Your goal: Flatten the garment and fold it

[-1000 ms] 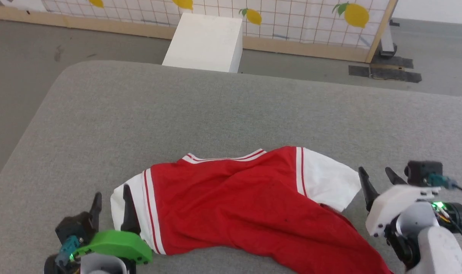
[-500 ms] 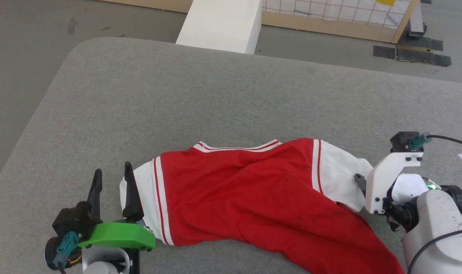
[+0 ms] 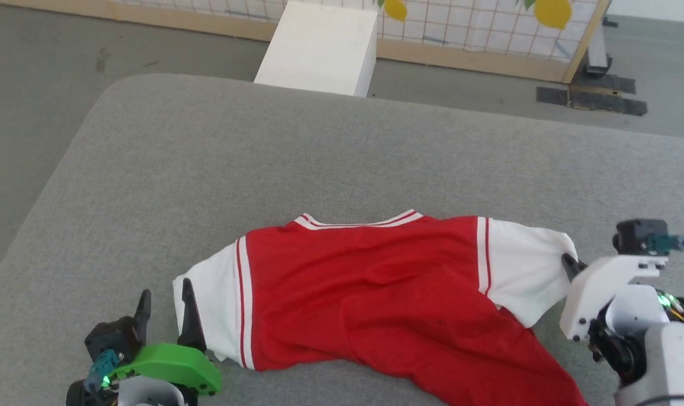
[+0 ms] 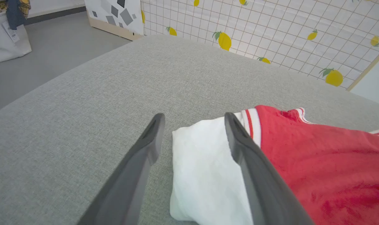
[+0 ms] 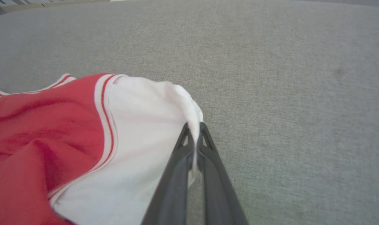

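Figure: the shirt (image 3: 375, 293) lies across the grey counter (image 3: 263, 158), long axis running between my claws. My right claw (image 5: 194, 128) pinches its right sleeve (image 3: 522, 276); my left claw (image 4: 194, 118), spread wide, straddles the edge of the left sleeve (image 4: 201, 168).

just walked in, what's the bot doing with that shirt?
The right pincer is shut on the edge of one white sleeve of the bright red cloth T-shirt, which lies rumpled and unfolded on the grey fabric surface. The left pincer is open, its fingers astride the edge of the other white sleeve, not yet closed on it.
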Available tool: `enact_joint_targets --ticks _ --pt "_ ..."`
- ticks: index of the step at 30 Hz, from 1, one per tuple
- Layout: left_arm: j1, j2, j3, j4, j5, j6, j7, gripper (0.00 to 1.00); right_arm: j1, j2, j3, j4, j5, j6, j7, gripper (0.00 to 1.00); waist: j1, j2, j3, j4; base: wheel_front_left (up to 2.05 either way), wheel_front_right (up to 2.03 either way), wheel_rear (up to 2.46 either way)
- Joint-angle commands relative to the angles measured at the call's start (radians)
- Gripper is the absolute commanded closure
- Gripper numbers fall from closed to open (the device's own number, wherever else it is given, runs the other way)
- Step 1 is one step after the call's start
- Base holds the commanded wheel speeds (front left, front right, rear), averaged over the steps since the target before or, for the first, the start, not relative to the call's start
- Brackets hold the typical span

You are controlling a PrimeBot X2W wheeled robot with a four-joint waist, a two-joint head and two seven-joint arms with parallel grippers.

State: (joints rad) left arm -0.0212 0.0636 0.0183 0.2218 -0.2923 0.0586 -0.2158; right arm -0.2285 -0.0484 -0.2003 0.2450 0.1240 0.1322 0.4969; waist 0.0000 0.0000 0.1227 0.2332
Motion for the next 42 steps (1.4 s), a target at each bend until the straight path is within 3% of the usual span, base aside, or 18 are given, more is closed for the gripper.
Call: enact_joint_targets --ticks 1,8,15,22,23,24,25,31,38,42 --pt "-0.022 0.017 0.009 0.017 -0.01 0.007 0.028 0.0 0.033 -0.002 -0.003 -0.027 0.013 -0.002 -0.014 1.0 0.0 0.0 -0.025 -0.026 0.0 0.0 0.0" --pt "-0.117 0.086 0.021 0.092 -0.041 0.025 0.297 0.0 0.137 -0.002 0.021 -0.133 0.063 -0.002 -0.02 1.0 0.0 0.0 -0.039 -0.091 0.0 0.0 0.0" --pt "-0.168 0.121 0.038 0.171 -0.08 0.073 0.557 0.0 0.16 -0.002 0.064 -0.157 0.093 -0.002 -0.021 1.0 0.0 0.0 -0.014 -0.15 0.0 0.0 0.0" --pt "-0.168 0.132 0.047 0.192 -0.116 0.097 0.699 0.0 0.15 -0.002 0.093 -0.163 0.105 -0.002 -0.018 1.0 0.0 0.0 0.019 -0.178 0.0 0.0 0.0" --pt "-0.167 0.134 0.045 0.198 -0.126 0.088 0.721 0.16 0.149 -0.002 0.095 -0.164 0.107 -0.002 -0.017 1.0 0.0 0.0 0.023 -0.18 0.0 0.0 0.0" --pt "-0.165 0.136 0.042 0.203 -0.133 0.08 0.739 0.73 0.147 -0.002 0.096 -0.164 0.107 -0.002 -0.016 1.0 0.0 0.0 0.026 -0.181 0.0 0.0 0.0" --pt "-0.164 0.14 0.037 0.207 -0.139 0.07 0.76 1.0 0.145 -0.002 0.097 -0.165 0.107 -0.002 -0.016 1.0 0.0 0.0 0.029 -0.182 0.0 0.0 0.0" --pt "-0.183 0.167 0.029 0.208 -0.146 0.033 0.755 1.0 0.13 -0.002 0.097 -0.17 0.097 -0.002 -0.012 1.0 0.0 0.0 0.045 -0.178 0.0 0.0 0.0" --pt "-0.3 0.217 0.06 0.107 -0.214 -0.073 0.689 1.0 0.011 -0.003 0.128 -0.234 0.007 -0.002 0.028 1.0 0.0 0.0 0.053 -0.17 0.0 0.0 0.0" --pt "-0.392 0.241 0.084 0.039 -0.257 -0.108 0.684 1.0 -0.104 -0.063 0.161 -0.26 -0.019 -0.002 0.073 1.0 0.0 0.0 0.074 -0.17 0.0 0.0 0.0"
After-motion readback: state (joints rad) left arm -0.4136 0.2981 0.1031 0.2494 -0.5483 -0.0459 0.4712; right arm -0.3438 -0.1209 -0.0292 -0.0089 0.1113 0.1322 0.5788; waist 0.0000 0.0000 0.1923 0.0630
